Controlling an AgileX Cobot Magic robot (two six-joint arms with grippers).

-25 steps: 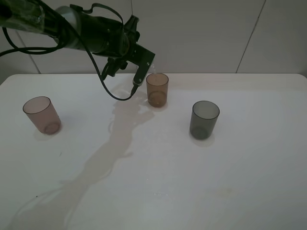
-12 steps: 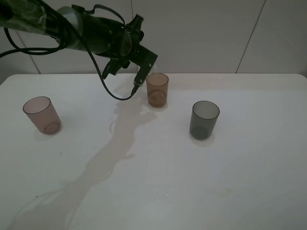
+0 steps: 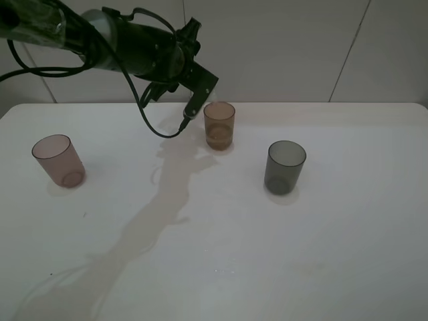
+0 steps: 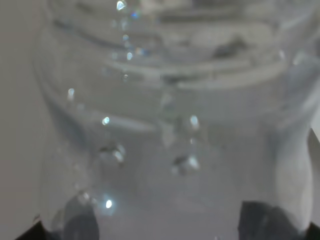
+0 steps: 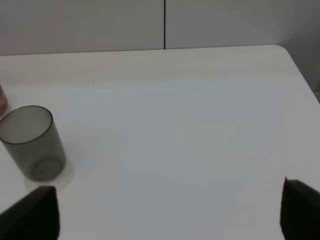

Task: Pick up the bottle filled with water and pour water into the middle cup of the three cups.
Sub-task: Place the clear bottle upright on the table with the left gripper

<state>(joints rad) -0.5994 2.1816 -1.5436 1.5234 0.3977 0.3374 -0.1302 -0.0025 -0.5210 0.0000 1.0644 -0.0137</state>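
My left gripper (image 3: 202,85) hangs just left of and above the amber-brown middle cup (image 3: 219,125), shut on the clear bottle (image 4: 170,125). The bottle fills the left wrist view, with droplets on its wall and my dark fingertips (image 4: 75,222) at its sides. In the high view the bottle is almost hidden behind the gripper. The middle cup holds some liquid at its bottom. The pinkish-mauve cup (image 3: 59,160) stands at the left and the dark grey cup (image 3: 285,166) at the right. My right gripper (image 5: 165,220) is open and empty over the table, right of the grey cup (image 5: 32,142).
The white table (image 3: 321,254) ends at a pale wall behind the cups. The left arm's black cable (image 3: 157,127) dangles close to the table left of the middle cup. The right arm is out of the high view.
My left gripper has risen slightly and turned a little above the middle cup, still holding the bottle. The cups and the right arm have not moved.
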